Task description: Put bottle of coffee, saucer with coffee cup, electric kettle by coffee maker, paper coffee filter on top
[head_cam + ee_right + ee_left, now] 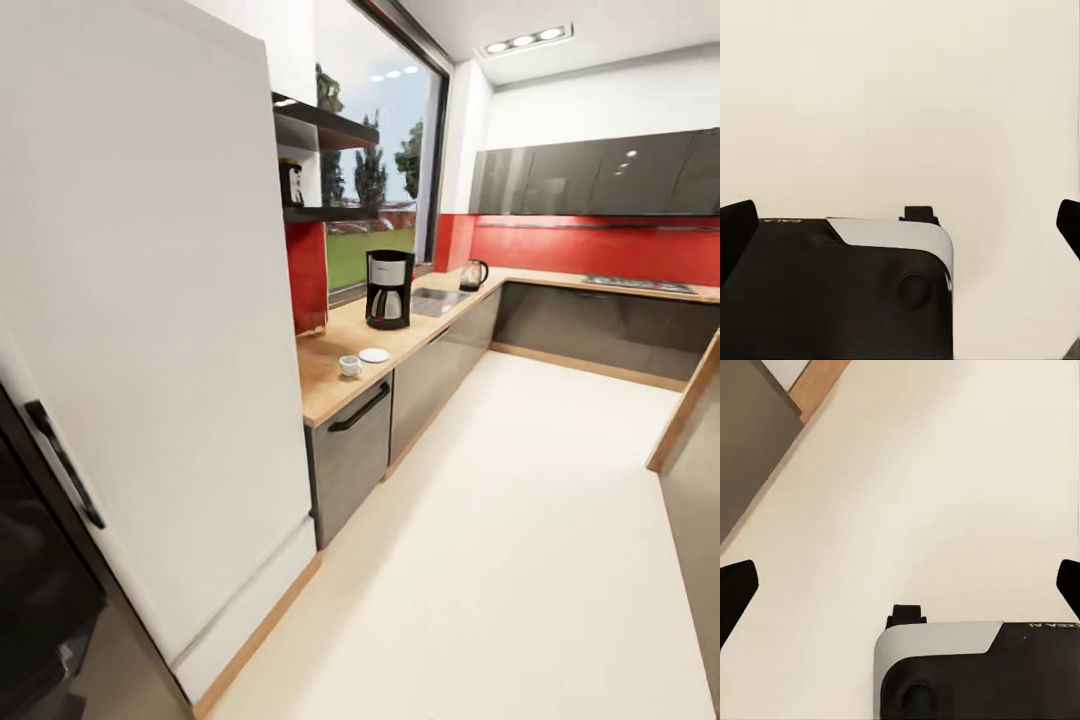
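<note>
Looking down the kitchen from my head camera: coffee maker (389, 289) stands on the wooden countertop (330, 385), well ahead of my claws. Coffee cup (350, 366) sits on the counter nearer to me, saucer (374, 355) just beside it, cup not on saucer yet. Electric kettle (473, 274) is far past the coffee maker, near the corner. Dark item on the shelf (325, 213) above the counter is probably the bottle of coffee (291, 184), too small to be sure. No paper filter I can make out.

Left wrist view: my left gripper (900, 585) hangs over pale floor (945, 472), fingers spread wide at the frame edges, nothing between them. Cabinet base (750, 442) off to one side.

Right wrist view: right gripper (900, 225) likewise spread apart, empty, floor (900, 90) beneath.

Handling guess: cup looks like ceramic, light, rigid, breakable, slippery glaze; pinch the rim wall or the handle. Saucer is thin and flat, so grab its edge. Kettle heavier, take the handle. Bottle rigid, clamp mid-body.
</note>
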`<state>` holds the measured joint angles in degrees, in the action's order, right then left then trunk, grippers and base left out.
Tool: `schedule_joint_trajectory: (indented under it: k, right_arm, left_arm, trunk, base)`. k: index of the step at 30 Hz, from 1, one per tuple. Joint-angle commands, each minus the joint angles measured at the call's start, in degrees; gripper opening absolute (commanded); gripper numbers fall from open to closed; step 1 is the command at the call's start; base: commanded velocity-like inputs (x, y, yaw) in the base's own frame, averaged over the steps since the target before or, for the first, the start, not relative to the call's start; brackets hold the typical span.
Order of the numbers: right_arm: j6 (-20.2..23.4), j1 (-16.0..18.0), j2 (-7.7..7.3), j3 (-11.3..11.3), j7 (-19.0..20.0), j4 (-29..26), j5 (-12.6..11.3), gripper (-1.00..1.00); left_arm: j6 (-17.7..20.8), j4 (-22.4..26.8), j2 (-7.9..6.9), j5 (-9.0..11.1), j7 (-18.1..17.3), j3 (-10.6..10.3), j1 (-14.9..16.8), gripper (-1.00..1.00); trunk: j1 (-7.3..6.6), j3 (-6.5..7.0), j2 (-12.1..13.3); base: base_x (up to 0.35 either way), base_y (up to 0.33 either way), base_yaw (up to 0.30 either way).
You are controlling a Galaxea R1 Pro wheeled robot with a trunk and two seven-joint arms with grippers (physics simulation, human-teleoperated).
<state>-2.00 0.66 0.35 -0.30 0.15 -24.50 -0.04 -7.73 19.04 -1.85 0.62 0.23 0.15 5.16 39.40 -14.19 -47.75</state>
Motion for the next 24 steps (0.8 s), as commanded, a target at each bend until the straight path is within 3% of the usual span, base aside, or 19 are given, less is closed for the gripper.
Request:
schedule_joint_trajectory:
  k: [1,24]
  right_arm:
    - [-0.2,0.05,0.04,-0.05,0.02,0.06,-0.01,1.0]
    - [-0.2,0.05,-0.26,-0.14,-0.06,-0.02,-0.03,1.0]
  left_arm:
    - [-0.18,-0.04,-0.04,0.13,0.03,0.02,0.02,1.0]
    - [-0.27,-0.06,-0.16,0.35,0.03,0.55,0.02,1.0]
  trunk:
    - [-0.22,0.07,0.36]
    - [-5.27,3.37,9.59]
  base:
    - [0.0,0.0,-0.289]
    - [0.0,0.0,-0.289]
